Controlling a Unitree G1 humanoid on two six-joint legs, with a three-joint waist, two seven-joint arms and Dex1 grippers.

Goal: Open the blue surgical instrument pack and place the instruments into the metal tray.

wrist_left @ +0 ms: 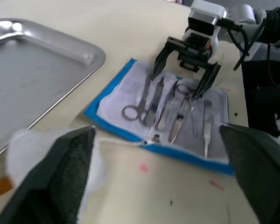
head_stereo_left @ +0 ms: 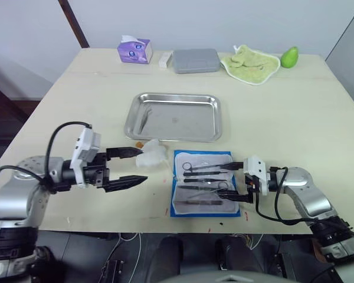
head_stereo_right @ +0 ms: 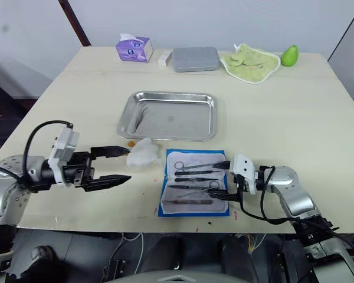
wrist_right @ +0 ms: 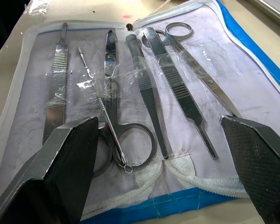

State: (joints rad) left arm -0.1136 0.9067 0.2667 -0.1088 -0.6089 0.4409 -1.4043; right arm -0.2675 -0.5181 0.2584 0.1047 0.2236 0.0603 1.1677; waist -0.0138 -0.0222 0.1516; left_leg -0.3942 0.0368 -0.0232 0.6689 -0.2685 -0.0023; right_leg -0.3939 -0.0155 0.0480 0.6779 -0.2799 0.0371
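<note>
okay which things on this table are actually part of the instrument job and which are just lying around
Part of the job:
- opened flat bright-blue fabric instrument pack
- slender grey metal instruments lying in it
- shallow shiny steel tray

Lying about:
- purple tissue box
- matte grey lidded box
- green cloth
- green fruit
- crumpled white tissue

Pack (wrist_right: 252,70): in the right wrist view its near blue edge is partly covered by the two dark fingertips (wrist_right: 60,172), and its far corner runs off the picture.
Tools (wrist_right: 154,88): the handles nearest the right gripper (head_stereo_left: 241,181) are partly covered by clear film; whether that gripper touches any tool cannot be told.
Tray (wrist_left: 60,51): cut off by the picture's edge in the left wrist view.
White wad (head_stereo_left: 151,155): blurred in the left wrist view, but clear enough in the eye views to tell as crumpled tissue.
</note>
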